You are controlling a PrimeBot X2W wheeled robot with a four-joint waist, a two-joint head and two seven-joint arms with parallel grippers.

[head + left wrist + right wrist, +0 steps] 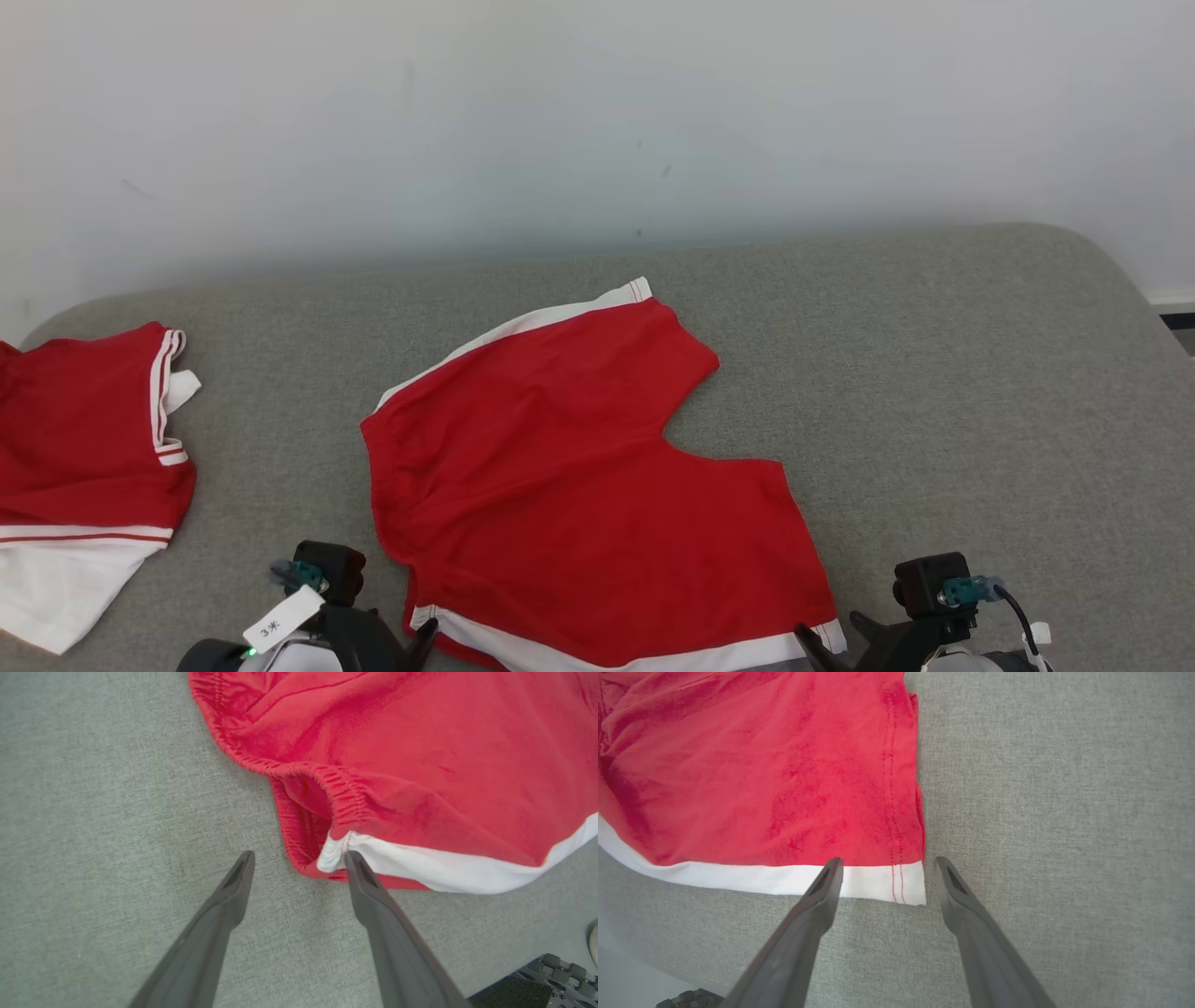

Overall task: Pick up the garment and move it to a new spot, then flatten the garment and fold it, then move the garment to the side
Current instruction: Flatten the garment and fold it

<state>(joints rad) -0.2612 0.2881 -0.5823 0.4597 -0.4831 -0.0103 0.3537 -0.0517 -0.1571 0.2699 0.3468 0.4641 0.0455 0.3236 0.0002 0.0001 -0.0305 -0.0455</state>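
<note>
The garment (560, 467) is a pair of red shorts with a white side stripe, lying spread flat on the grey surface. My left gripper (411, 644) stands open at the near waistband corner. In the left wrist view, the left gripper (299, 855) has its fingertips on either side of the elastic waistband corner of the shorts (420, 765), a little above it. My right gripper (829, 630) is open at the near leg hem. The right wrist view shows the right gripper (888, 861) straddling the white hem corner of the shorts (761, 765), holding nothing.
A second red and white garment (84, 448) lies at the far left. The grey padded surface (934, 373) ends against a white wall (597, 112) and rounds off at the right. Bare fabric stretches to the right of the shorts.
</note>
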